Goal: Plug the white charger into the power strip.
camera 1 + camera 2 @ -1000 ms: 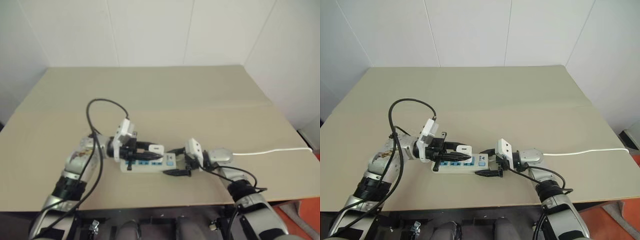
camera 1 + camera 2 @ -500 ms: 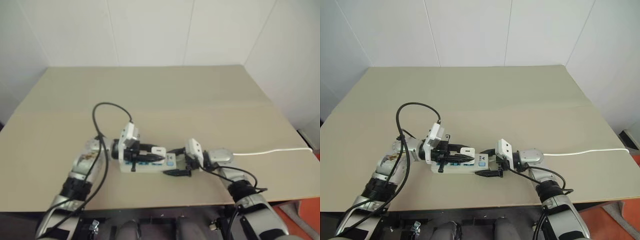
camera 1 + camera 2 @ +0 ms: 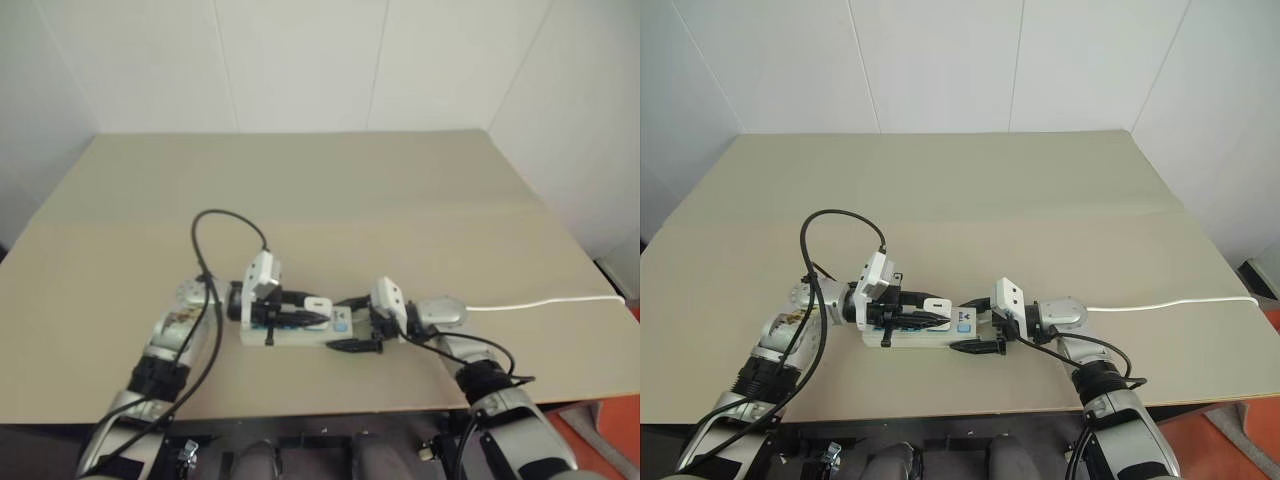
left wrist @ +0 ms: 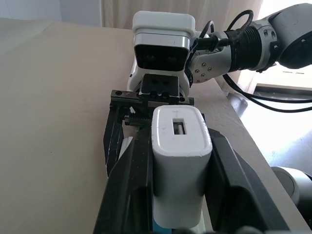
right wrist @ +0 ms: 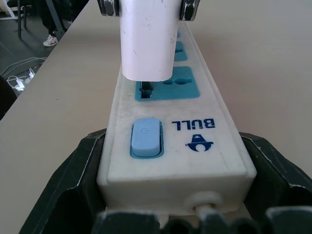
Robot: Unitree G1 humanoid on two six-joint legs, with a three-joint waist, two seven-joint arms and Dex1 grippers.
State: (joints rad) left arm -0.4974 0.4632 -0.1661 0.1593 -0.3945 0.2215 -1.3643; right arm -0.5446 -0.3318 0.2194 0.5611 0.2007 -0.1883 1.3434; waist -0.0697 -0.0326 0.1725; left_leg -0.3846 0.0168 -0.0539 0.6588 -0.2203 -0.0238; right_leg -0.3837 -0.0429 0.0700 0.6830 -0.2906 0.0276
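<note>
White charger (image 4: 180, 165) upright, prongs down, in left gripper (image 4: 178, 195), right gripper (image 3: 975, 328) clamping power strip (image 5: 170, 141) end.

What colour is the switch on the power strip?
Light blue switch on the white power strip; clearest in the right wrist view.

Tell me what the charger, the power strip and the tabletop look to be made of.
White charger: smooth, slightly glossy moulded plastic, going by its soft sheen and rounded edges.
Power strip: matte off-white plastic with blue plastic sockets and printed logo.
Table: matte beige board, perhaps laminate or cardboard; a seam crosses it.
</note>
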